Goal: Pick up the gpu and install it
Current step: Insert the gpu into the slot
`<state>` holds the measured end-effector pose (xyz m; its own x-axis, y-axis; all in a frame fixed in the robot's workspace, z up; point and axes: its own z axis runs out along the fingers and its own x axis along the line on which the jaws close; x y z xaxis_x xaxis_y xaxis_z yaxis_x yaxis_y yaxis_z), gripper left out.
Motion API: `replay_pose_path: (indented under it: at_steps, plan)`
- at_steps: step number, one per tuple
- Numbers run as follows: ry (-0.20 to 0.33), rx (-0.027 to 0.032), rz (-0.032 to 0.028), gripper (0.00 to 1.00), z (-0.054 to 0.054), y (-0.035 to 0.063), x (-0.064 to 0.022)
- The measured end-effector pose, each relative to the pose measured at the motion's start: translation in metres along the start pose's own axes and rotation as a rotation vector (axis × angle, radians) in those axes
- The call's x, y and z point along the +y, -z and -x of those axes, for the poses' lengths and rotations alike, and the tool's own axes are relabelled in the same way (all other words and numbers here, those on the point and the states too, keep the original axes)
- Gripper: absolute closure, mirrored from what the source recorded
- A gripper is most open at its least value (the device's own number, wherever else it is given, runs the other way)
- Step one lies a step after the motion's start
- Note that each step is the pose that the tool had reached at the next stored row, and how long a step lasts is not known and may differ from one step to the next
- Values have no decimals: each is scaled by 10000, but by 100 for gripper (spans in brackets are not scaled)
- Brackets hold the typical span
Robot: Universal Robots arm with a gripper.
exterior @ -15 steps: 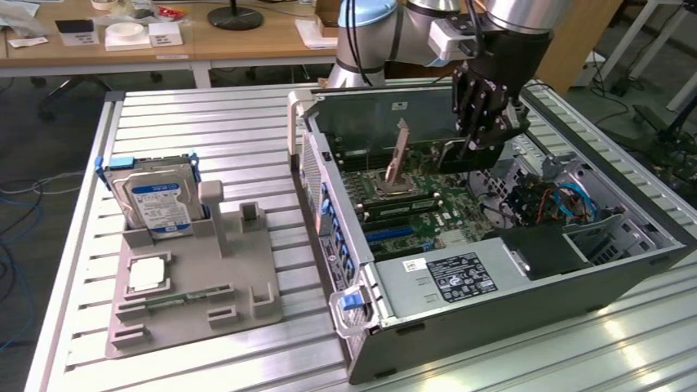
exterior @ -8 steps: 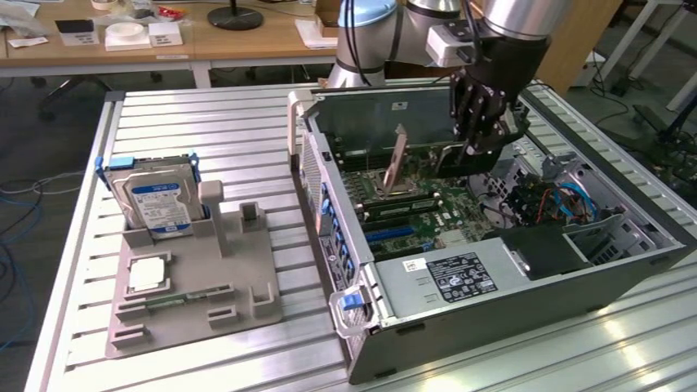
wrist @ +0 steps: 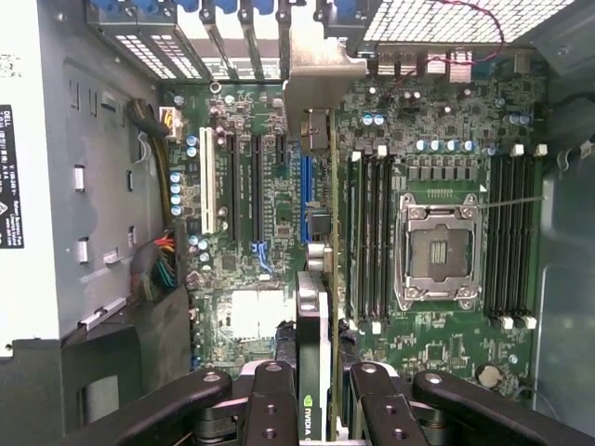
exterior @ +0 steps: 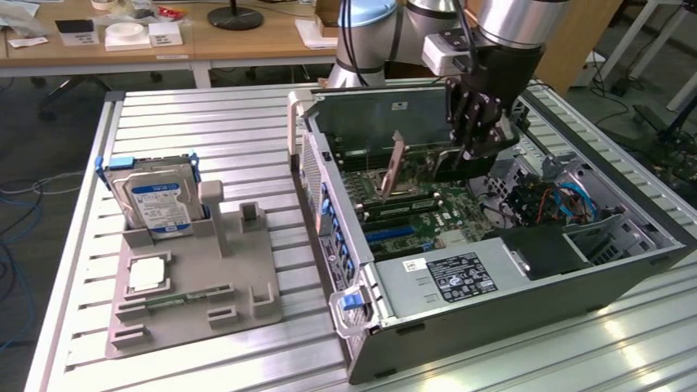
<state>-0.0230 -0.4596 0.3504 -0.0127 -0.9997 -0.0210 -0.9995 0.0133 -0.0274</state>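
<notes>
The gpu (wrist: 317, 307) hangs edge-on between my fingers (wrist: 270, 409), its pale metal bracket (wrist: 316, 65) pointing at the rear slot openings of the open computer case (exterior: 501, 314). My gripper (wrist: 316, 413) is shut on the card's end that carries a green logo. The card hovers above the motherboard (wrist: 270, 186), lined up over the blue expansion slot (wrist: 306, 181). In the exterior view my gripper (exterior: 474, 145) reaches down into the case, and the gpu (exterior: 397, 159) stands tilted above the board, bracket toward the exterior view's left.
A grey parts stand (exterior: 196, 278) on the slatted table holds a silver hard drive (exterior: 158, 200), a square chip (exterior: 147, 273) and a memory stick (exterior: 179, 298). Inside the case are the power supply (exterior: 458, 273), the CPU socket (wrist: 437, 251) and coloured cables (exterior: 556, 200).
</notes>
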Motion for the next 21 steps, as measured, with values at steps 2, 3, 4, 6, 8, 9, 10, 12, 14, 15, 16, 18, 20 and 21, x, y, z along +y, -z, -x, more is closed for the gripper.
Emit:
replay_pose_path:
  at_steps: [2,3,4,6,8,9,10,12,14,15,16,18,20,21]
  plan:
    - [53,-1,1,73,0,-15,5]
    - [64,-1,1,73,-1,-24,9]
    - [74,-1,2,73,-1,-33,12]
    - [93,-2,2,73,-2,-54,18]
    - [109,-3,2,73,-2,-74,23]
    - [114,-4,3,73,-2,-84,26]
    - [117,-4,3,73,-2,-93,28]
    - [119,-3,5,73,-3,-109,32]
    - [119,-3,6,73,-3,-125,36]
    - [119,-4,6,73,-3,-132,37]
    - [119,-3,7,73,-3,-139,39]
    - [119,-3,8,73,-4,-153,42]
    - [118,-2,8,73,-4,-166,43]
    - [119,-1,9,73,-4,-169,44]
